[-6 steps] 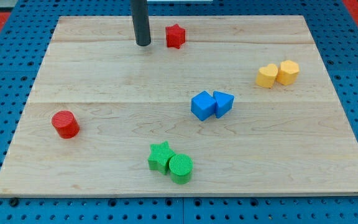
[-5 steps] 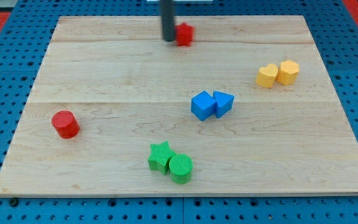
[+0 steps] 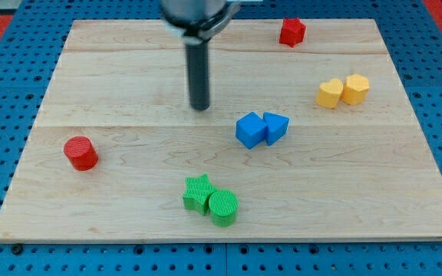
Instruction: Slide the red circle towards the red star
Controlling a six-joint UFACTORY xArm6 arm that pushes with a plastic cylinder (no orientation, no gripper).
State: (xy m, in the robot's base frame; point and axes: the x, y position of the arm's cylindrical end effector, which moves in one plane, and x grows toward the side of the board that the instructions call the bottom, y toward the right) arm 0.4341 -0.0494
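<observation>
The red circle (image 3: 80, 152) lies near the board's left edge, below the middle. The red star (image 3: 291, 32) sits near the board's top edge, right of centre. My tip (image 3: 199, 106) rests on the board near the centre, well right of and above the red circle and far left of and below the red star. It touches no block.
A blue cube (image 3: 250, 129) and a second blue block (image 3: 275, 126) touch just right of my tip. A yellow heart (image 3: 329, 93) and yellow hexagon (image 3: 355, 89) sit at the right. A green star (image 3: 198, 193) and green circle (image 3: 223, 207) touch near the bottom.
The red star was pushed right along the top edge. My tip has since come down the view to the board's centre. The red circle has not moved.
</observation>
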